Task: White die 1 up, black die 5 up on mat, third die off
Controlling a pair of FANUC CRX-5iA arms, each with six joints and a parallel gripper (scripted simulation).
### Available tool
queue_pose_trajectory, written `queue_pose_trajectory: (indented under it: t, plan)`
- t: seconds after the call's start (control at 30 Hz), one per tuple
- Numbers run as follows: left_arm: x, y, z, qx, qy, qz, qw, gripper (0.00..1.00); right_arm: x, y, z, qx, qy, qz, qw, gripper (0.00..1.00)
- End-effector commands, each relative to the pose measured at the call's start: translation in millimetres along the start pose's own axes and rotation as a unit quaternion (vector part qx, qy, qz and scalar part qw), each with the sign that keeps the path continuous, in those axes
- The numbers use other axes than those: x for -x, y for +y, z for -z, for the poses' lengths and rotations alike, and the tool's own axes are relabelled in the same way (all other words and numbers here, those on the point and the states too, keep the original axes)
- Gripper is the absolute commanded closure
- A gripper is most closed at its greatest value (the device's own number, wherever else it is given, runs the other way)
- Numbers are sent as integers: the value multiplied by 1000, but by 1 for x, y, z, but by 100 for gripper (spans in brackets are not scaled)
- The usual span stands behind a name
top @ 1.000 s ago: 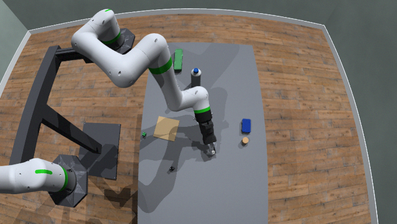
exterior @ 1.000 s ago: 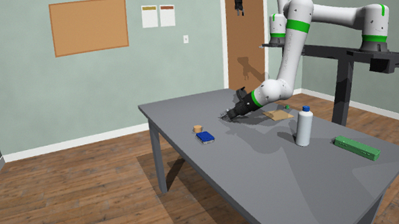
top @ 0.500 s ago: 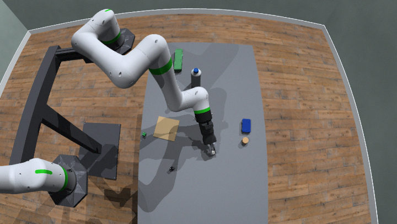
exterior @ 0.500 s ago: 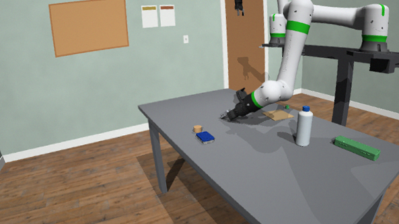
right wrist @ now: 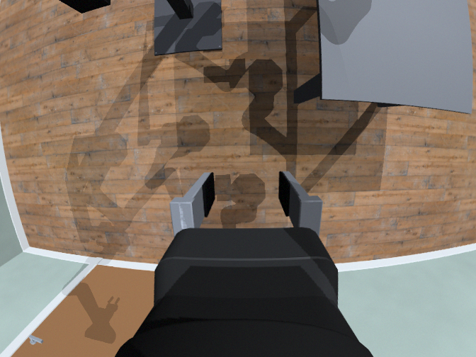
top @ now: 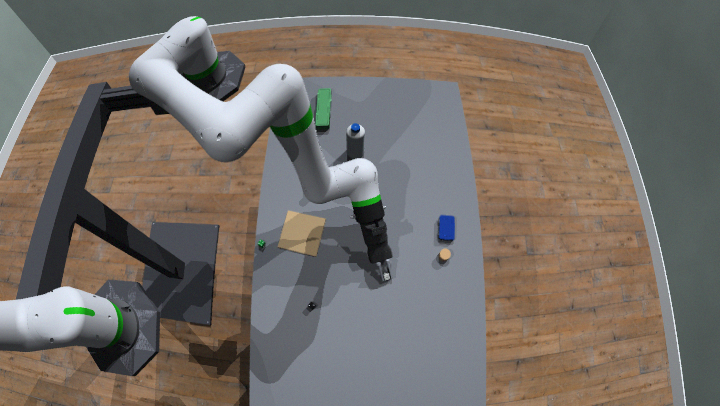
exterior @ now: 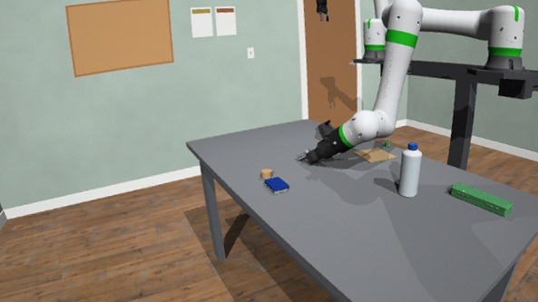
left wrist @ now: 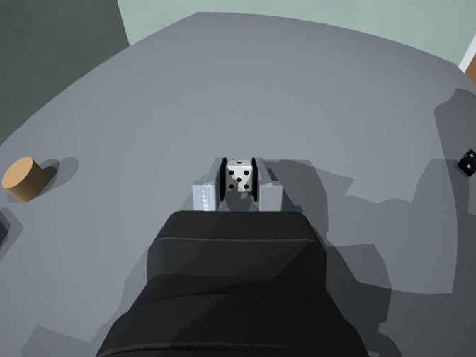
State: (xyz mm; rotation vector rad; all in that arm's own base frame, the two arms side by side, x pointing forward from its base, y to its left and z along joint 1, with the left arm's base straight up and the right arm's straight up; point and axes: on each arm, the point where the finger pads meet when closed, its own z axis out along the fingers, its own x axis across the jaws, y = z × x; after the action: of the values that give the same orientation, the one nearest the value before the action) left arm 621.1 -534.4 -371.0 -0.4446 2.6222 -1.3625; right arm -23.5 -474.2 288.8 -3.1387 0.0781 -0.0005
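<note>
My left gripper (top: 385, 272) (exterior: 302, 156) (left wrist: 239, 171) slants down low over the table and is shut on the white die (top: 386, 276) (left wrist: 239, 177). In the left wrist view the die's 5 faces the camera and its 1 shows on the narrow far face; any gap under it cannot be judged. The black die (top: 311, 305) (left wrist: 467, 163) lies on the table off the mat (top: 307, 222) (exterior: 375, 154). The green die (top: 261, 243) (exterior: 387, 144) lies off the mat, near the table edge. My right gripper (exterior: 323, 17) (right wrist: 246, 185) is open and empty, high up away from the table.
A wooden cylinder (top: 444, 254) (exterior: 266, 173) (left wrist: 25, 178) and a blue box (top: 446, 227) (exterior: 276, 184) are near the far long edge. A bottle (top: 355, 142) (exterior: 410, 173) stands upright beyond the left arm. A green block (top: 323, 108) (exterior: 480, 198) lies near the table's end.
</note>
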Motion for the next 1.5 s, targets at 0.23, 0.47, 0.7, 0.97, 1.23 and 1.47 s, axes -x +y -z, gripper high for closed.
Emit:
queue_pose_trajectory:
  t: [0.23, 0.47, 0.7, 0.97, 1.23, 1.47]
  plan:
    - [0, -1, 0, -1, 0, 0, 1000, 60, 0, 0, 1, 1, 0, 0, 1000, 0]
    - [0, -1, 0, -1, 0, 0, 1000, 60, 0, 0, 1, 1, 0, 0, 1000, 0]
    - [0, -1, 0, -1, 0, 0, 1000, 54, 0, 0, 1, 1, 0, 0, 1000, 0]
    - [0, -1, 0, -1, 0, 0, 1000, 36, 0, 0, 1, 1, 0, 0, 1000, 0]
    - [0, -1, 0, -1, 0, 0, 1000, 30, 0, 0, 1, 1, 0, 0, 1000, 0]
    - [0, -1, 0, -1, 0, 0, 1000, 30, 0, 0, 1, 1, 0, 0, 1000, 0]
